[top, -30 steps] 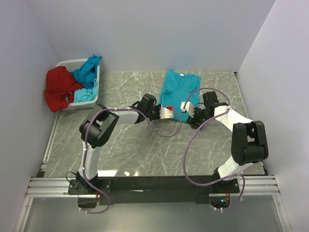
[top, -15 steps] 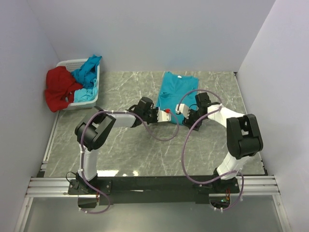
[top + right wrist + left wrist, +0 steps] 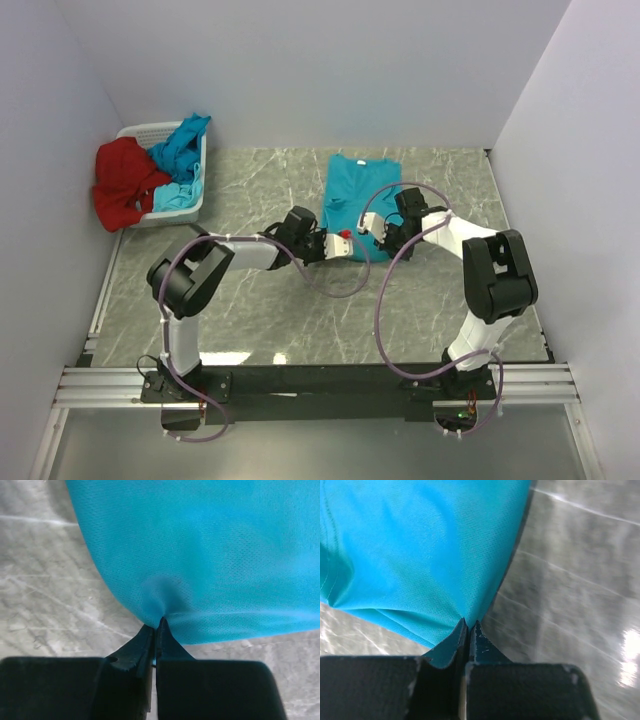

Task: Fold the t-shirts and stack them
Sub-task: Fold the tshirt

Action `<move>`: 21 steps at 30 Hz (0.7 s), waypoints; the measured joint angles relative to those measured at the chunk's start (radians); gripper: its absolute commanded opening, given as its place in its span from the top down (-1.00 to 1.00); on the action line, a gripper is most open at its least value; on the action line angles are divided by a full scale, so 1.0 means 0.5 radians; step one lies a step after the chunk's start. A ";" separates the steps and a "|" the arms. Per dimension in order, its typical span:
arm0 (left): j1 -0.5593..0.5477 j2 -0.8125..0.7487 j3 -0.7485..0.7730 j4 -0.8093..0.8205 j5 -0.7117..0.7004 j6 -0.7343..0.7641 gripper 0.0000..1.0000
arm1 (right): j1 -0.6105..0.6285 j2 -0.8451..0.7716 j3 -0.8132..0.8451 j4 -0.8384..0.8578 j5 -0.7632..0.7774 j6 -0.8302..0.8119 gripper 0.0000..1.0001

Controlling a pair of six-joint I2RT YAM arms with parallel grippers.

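- The right fingers (image 3: 158,628) have just come together. A moment ago they stood apart; now they are clamped on the near hem of the blue shirt (image 3: 358,185), and the cloth puckers at their tips.
- The left fingers (image 3: 470,629) are clamped on the other near corner, as they were half a second ago.
- The left arm has moved slightly down the frame. The shirt lies flat on the table (image 3: 300,300) at upper centre, shifted slightly left.
- With both corners held, I think the fold toward the collar can begin.
- More shirts (image 3: 180,148) wait in the basket (image 3: 150,130), upper left.
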 measured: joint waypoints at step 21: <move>-0.442 -0.944 -0.490 -0.714 0.359 -0.372 0.99 | 0.145 -1.106 -0.468 -0.921 -0.457 -0.230 1.00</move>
